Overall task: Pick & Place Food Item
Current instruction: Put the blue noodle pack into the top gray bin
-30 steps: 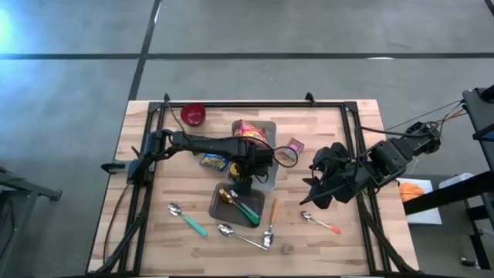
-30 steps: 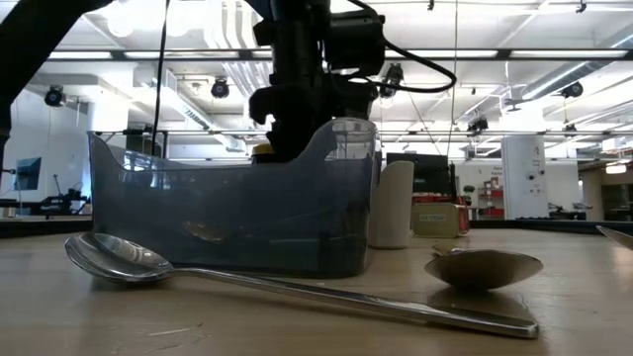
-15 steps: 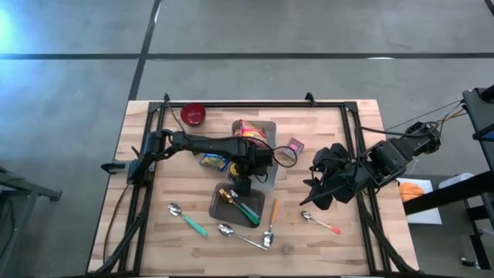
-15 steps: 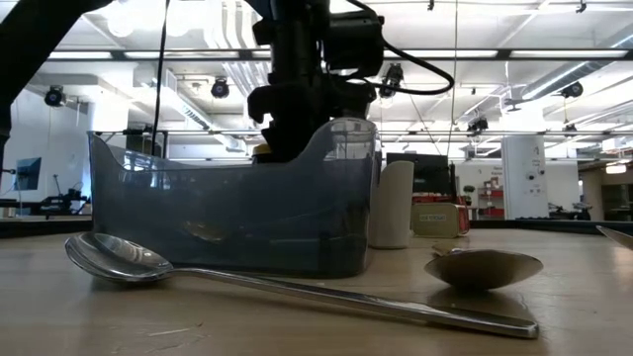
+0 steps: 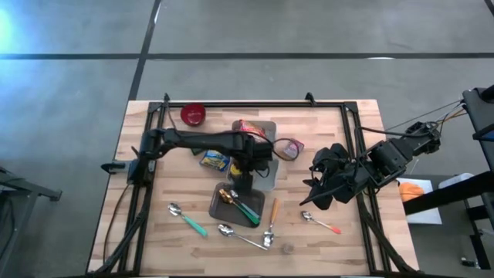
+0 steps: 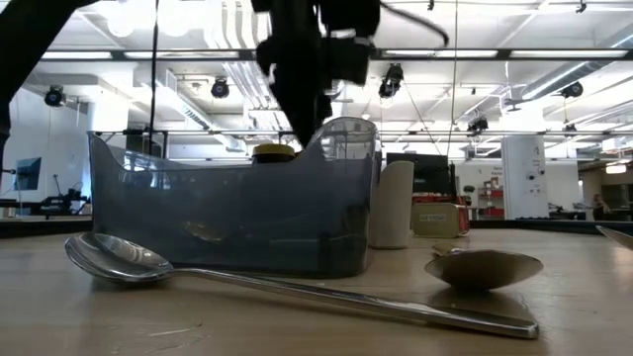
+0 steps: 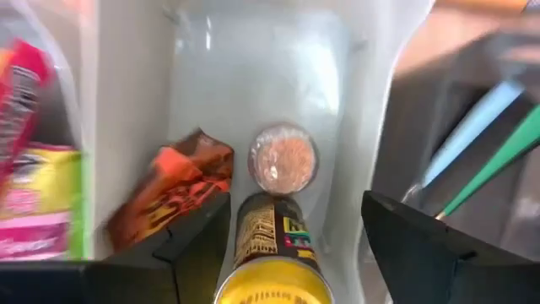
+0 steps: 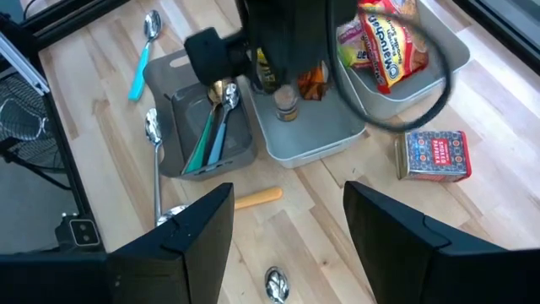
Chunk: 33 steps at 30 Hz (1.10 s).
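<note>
A dark can with a yellow lid [image 7: 270,253] stands in the light grey tray [image 7: 261,76], its lid [image 6: 275,152] showing over the dark bin in the low view. Beside it in the tray are a small round jar [image 7: 283,160] and an orange snack packet [image 7: 181,190]; a ramen packet [image 5: 251,131] is in a separate grey tray. My left gripper [image 7: 295,203] [image 5: 244,179] hangs open above the can, pointing down, its fingers on either side of the can and clear of it. My right gripper [image 5: 318,191] [image 8: 288,190] waits open over the table's right side, holding nothing.
A dark bin [image 5: 235,205] [image 6: 227,208] holding spoons stands just in front of the tray. Loose spoons [image 5: 187,218] [image 5: 320,222] [image 5: 241,235] lie along the near side. A red bowl [image 5: 193,114], a patterned tin [image 5: 292,147] and a yellow packet [image 5: 214,161] lie around the tray.
My left gripper has risen straight up off the yellow-lidded can. The can has stayed standing in the tray, free of the fingers. The right arm has kept still.
</note>
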Available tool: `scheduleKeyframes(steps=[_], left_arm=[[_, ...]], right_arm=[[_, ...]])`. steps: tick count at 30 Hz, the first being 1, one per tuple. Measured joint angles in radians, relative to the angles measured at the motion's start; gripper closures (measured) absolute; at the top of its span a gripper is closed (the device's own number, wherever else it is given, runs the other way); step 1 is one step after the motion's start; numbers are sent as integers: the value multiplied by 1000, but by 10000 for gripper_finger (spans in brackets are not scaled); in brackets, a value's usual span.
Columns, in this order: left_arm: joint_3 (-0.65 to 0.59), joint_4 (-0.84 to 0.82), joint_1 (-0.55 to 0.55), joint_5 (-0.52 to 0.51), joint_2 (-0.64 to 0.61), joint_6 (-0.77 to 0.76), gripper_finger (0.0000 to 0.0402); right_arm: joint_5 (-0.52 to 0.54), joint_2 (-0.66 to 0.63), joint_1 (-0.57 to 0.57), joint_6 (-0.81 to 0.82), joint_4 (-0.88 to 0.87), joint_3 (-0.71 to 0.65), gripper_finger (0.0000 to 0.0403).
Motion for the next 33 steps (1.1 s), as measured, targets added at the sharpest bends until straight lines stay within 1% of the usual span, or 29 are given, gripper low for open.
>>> scheduleKeyframes(steps=[5, 8, 11, 14, 17, 21, 24, 27, 30, 33], left_arm=[[4, 5, 3, 0, -103, -83, 130], [-28, 22, 20, -1, -182, -173, 130], [-92, 61, 51, -5, -271, -271, 130], [-192, 120, 95, -15, -367, -343, 130], [-327, 173, 157, -15, -452, -422, 130], [-511, 188, 273, -19, -539, -548, 130], [-631, 194, 365, -19, -569, -623, 130], [-720, 233, 438, -9, -582, -648, 131], [-781, 316, 482, 26, -580, -645, 131], [-814, 414, 501, 68, -579, -614, 131]], right_arm=[[4, 0, 0, 0, 1, 0, 181], [7, 0, 0, -7, 1, 0, 181], [8, 0, 0, -29, 1, -1, 181], [10, 0, 0, -41, 2, -2, 181], [10, 0, -1, -48, 2, -3, 181], [10, 0, 0, -52, 3, -3, 181], [10, 0, 0, -54, 4, -3, 181], [10, 0, 0, -57, 4, -3, 181], [10, 0, 0, -57, 4, -3, 181], [9, 0, 0, -56, 5, -3, 181]])
